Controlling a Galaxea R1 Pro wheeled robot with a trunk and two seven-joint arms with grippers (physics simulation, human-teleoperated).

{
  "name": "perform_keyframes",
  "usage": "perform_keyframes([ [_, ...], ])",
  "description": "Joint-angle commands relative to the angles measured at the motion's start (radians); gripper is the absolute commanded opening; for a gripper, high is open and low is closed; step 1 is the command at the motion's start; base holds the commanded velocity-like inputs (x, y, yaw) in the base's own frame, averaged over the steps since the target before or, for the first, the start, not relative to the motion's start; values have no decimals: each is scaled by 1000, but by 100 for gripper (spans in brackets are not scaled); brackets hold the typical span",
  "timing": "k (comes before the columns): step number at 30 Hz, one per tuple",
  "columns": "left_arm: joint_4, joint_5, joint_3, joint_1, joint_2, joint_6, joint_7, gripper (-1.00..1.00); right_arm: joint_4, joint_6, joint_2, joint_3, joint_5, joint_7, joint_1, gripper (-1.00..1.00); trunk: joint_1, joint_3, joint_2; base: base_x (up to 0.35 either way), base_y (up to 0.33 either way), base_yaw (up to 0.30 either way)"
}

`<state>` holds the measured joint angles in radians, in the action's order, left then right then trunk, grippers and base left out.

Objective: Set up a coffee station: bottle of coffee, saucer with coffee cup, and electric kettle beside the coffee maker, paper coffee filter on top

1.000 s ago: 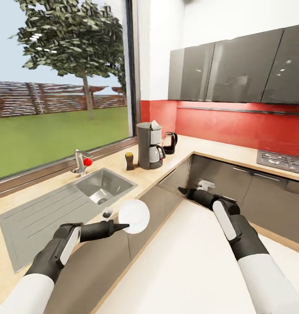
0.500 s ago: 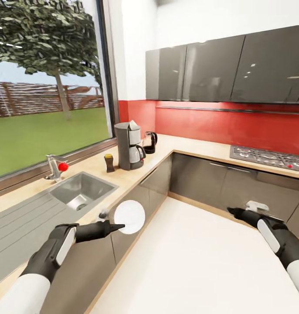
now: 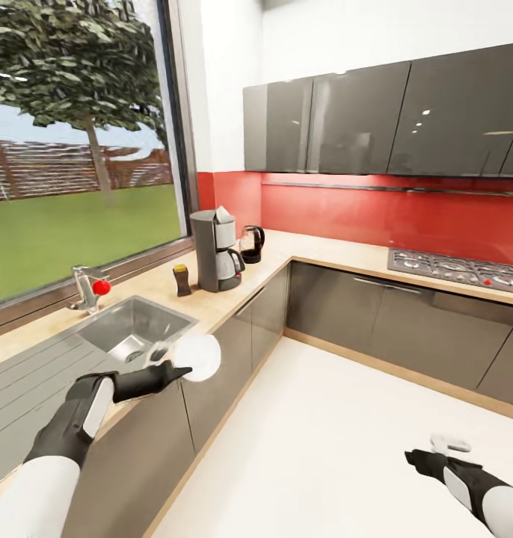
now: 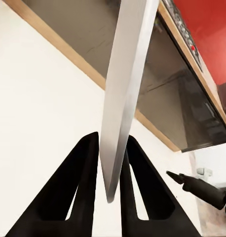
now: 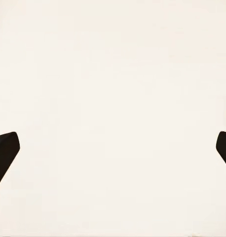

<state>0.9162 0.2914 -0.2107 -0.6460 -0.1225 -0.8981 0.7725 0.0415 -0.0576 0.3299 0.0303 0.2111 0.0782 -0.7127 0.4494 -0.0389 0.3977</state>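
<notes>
One saucer [image 3: 200,356] is riding edge-on in my left fingers [image 4: 110,195], carried toward the coffee maker [image 3: 214,249].
Left of centre in the head view, I am pinching its rim so the plate stays steady above the counter [image 3: 204,302] edge near the sink [image 3: 134,326]. At the lower right, my right fingers [image 3: 419,457] are hanging low over the floor, spread wide and gripping nothing; a small white thing near them could be the cup, but I cannot tell.

coffee maker [image 3: 214,249] hemmed — jar [image 3: 182,280] left, kettle [image 3: 250,243] behind
</notes>
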Motion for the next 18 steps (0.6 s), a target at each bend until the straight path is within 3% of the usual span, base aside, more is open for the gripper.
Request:
perform_keyframes([
  [1, 0, -3, -17, -11, 0, -9, -17, -100, -5, -4, -2, 3, 1, 3, 0, 100, 1, -2, 2, 0, 0, 0],
  [3, 0, -3, -46, -23, 0, -20, -51, -100, -11, -3, -8, 3, -5, 3, 2, 100, 1, -2, 2, 0, 0, 0],
  [4, 0, -3, -90, -33, 3, -30, -108, -100, -15, -3, -21, 3, -9, 2, 12, 100, 1, -2, 2, 0, 0, 0],
  [5, 0, 3, -137, -41, 12, -35, -244, -100, -16, -5, -41, 2, -11, 3, 57, 100, 1, -2, 2, 0, 0, 0],
  [8, 0, 39, -148, -37, 28, -35, -347, -100, -17, -3, -75, 2, -12, 3, 107, 100, 1, -2, 2, 0, 0, 0],
  [9, -1, 59, -151, -32, 37, -32, -413, -100, -17, -5, -107, 2, -12, 2, 156, 100, 1, -2, 2, 0, 0, 0],
  [12, -1, 64, -163, -39, 40, -31, -452, -100, -17, -5, -155, 2, -14, -1, 211, 100, 1, -2, 2, 0, 0, 0],
  [18, 0, 89, -172, -37, 43, -28, -505, -100, -17, -4, -183, 2, -15, -5, 276, 100, 1, -2, 2, 0, 0, 0],
])
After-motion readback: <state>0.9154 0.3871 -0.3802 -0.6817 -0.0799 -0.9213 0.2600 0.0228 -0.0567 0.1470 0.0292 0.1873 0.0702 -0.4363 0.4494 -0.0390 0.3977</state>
